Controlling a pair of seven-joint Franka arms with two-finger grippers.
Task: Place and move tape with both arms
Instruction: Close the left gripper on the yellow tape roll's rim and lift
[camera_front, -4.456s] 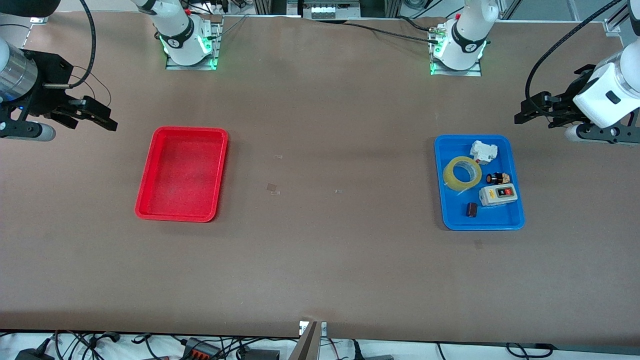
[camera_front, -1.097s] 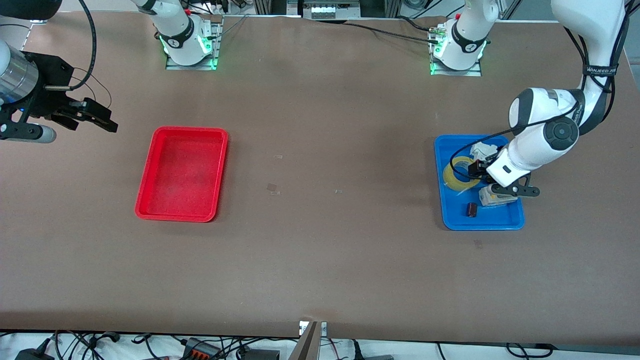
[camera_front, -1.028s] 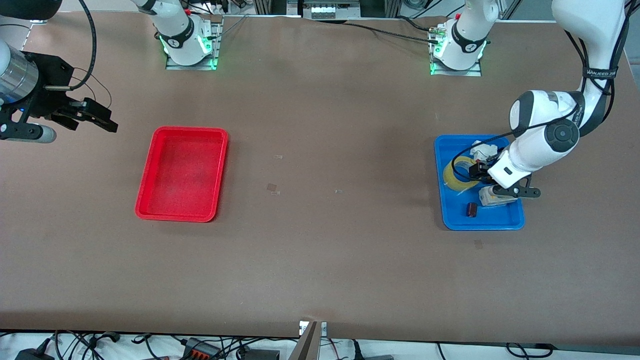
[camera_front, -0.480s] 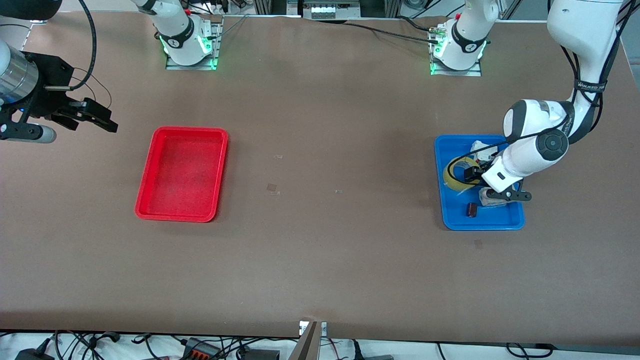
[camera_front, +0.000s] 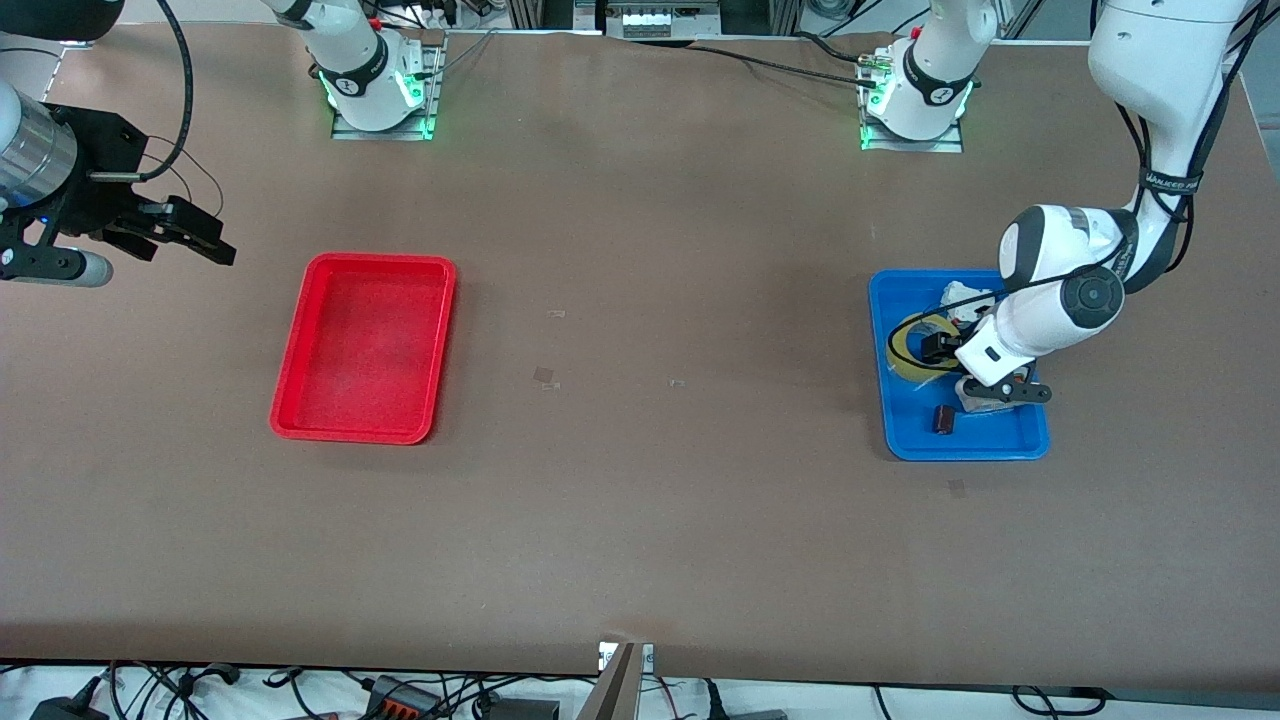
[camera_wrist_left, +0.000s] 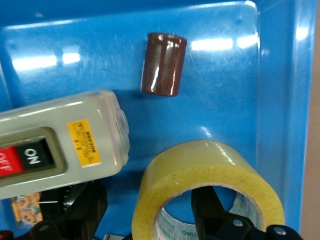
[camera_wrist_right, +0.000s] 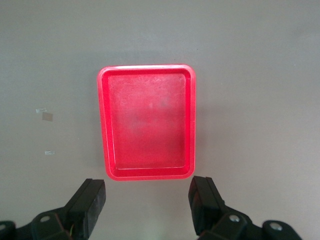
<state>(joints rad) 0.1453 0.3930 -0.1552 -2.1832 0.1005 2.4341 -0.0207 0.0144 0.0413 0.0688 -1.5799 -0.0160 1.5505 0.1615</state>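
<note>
The left pincer (camera_front: 935, 347) is straddling the tape (camera_wrist_left: 205, 187) wall in the blue tray (camera_front: 905, 435), spread; closing comes next. The right pincer (camera_wrist_right: 147, 202) is waiting spread above the desk (camera_front: 640, 520).

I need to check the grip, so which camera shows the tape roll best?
The left wrist view: the tape is large at its lower right, with one finger of the left gripper inside its hole, jaws open. The front view shows it small in the blue tray, partly hidden by the arm. The right wrist view shows none of it.
</note>
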